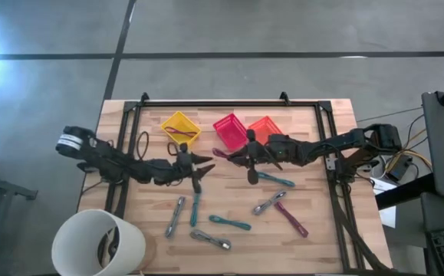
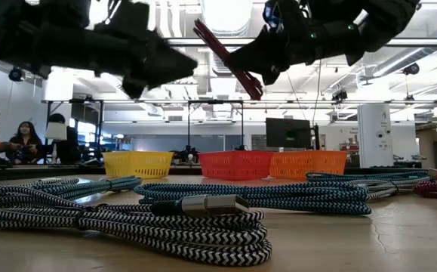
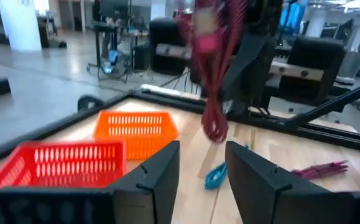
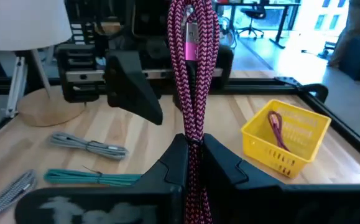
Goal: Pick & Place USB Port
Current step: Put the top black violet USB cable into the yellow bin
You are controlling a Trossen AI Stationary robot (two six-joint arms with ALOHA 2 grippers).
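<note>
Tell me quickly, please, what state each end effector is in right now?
Left end effector: open, holding nothing.
Right end effector: shut on the magenta cable.

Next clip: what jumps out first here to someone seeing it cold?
The right gripper, above mid-table, is shut on a coiled magenta cable lifted clear of the wood. The left gripper hangs open close opposite it. Behind them stand the yellow basket, already holding a magenta cable, the red basket and the orange basket.

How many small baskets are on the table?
3, in a row along the far edge: yellow basket, red basket and orange basket beside it. None seems hidden.
</note>
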